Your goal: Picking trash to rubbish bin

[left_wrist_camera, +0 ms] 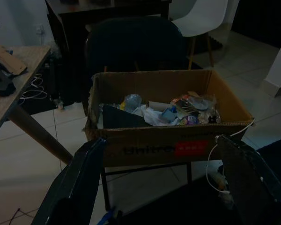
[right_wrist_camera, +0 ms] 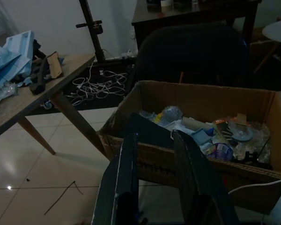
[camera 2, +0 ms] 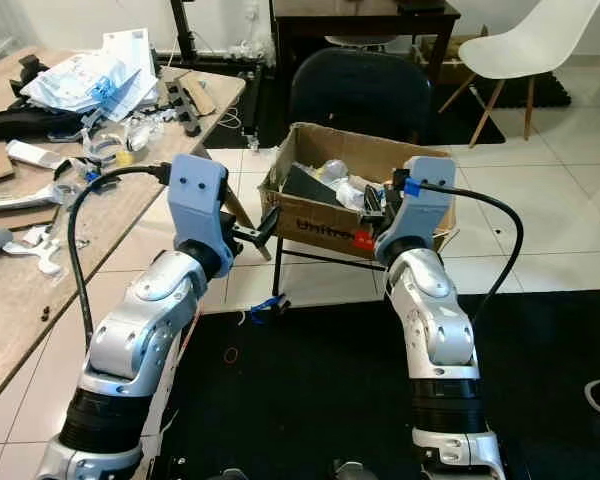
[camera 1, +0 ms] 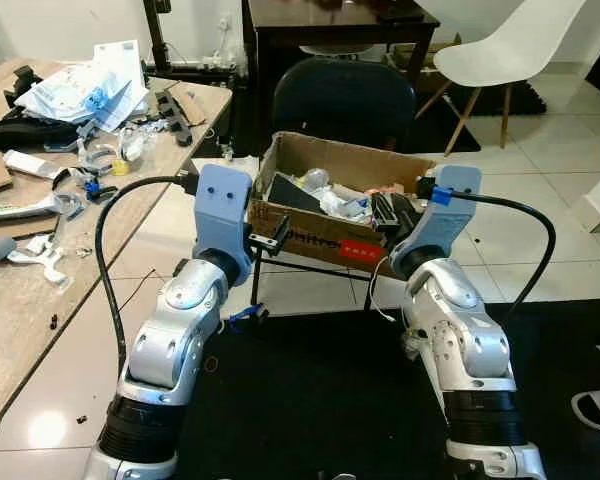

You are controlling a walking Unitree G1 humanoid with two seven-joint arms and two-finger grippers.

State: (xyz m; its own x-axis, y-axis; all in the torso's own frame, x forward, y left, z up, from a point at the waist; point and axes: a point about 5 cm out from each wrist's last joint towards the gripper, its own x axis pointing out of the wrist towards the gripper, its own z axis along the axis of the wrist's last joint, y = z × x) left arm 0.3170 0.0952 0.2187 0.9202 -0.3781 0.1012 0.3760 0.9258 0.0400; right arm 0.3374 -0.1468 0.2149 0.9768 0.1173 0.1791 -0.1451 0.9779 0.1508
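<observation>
Arms of silver rise from the lower edge of the head views, each ending in a blue wrist housing. The left tool [camera 1: 277, 236] is held just before the front wall of the cardboard box [camera 1: 325, 238]; in the left wrist view its black fingers [left_wrist_camera: 75, 185] stand wide apart, framing the box. The right tool [camera 1: 388, 212] is at the box's right front corner, over the rim; in the right wrist view its fingers [right_wrist_camera: 126, 183] lie close to each other with a narrow gap, and nothing shows between them.

The box is brown corrugated card, open at the top, with dark lettering and a red patch on its front, resting on a thin black metal stand above white floor tiles. It is full of trash [left_wrist_camera: 171, 112]: crumpled white paper, a clear plastic bottle, a dark flat sheet leaning at its left side, small colourful wrappers and clear plastic cups at its right.

On the floor below the stand lies a small blue scrap [camera 1: 242, 316]. To the left, the wooden bench [camera 1: 40, 320] carries papers, plastic bags and white tools. Behind the box stands a dark office chair [camera 1: 345, 100], and farther right a white chair [camera 1: 505, 45].
</observation>
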